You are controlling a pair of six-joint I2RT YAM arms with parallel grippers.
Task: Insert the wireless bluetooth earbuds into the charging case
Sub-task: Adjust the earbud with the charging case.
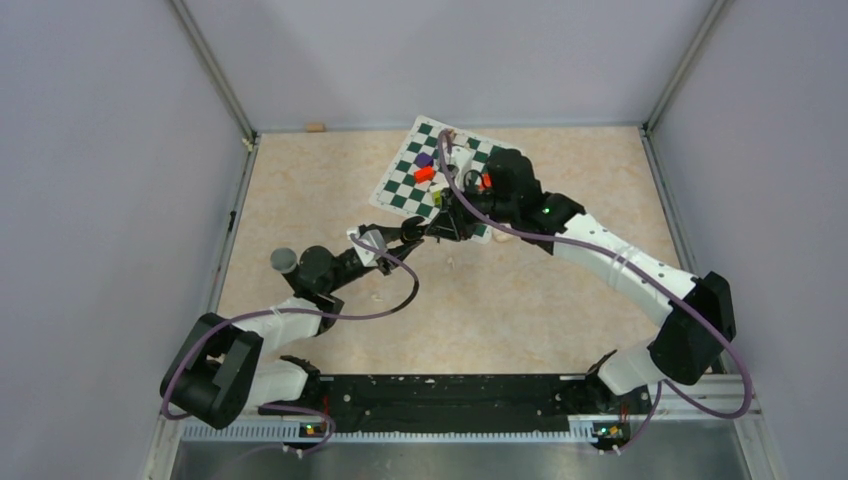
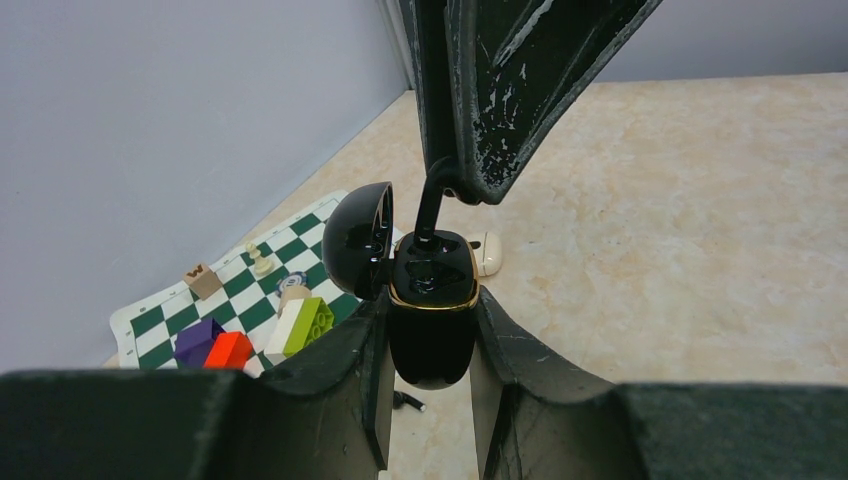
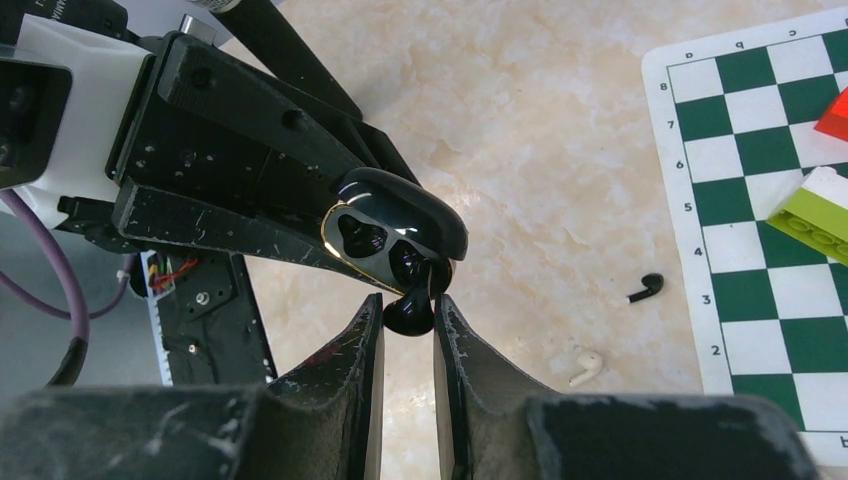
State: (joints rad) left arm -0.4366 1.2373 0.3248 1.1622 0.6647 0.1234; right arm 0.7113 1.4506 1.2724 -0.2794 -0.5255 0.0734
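Apparently earbud [image 3: 408, 316] at case [image 3: 400, 225] rim (tabletop [image 3: 560, 150] below)

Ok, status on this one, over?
Left end effector shut on open charging case. Right end effector shut on one earbud, tip at a case slot. Second earbud loose on table beside chessboard. Nothing blocking.

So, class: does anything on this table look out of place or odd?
Yes. A white earbud lies loose on the table near the chessboard; it does not match the black charging case. One black earbud lies close by, also outside the case.
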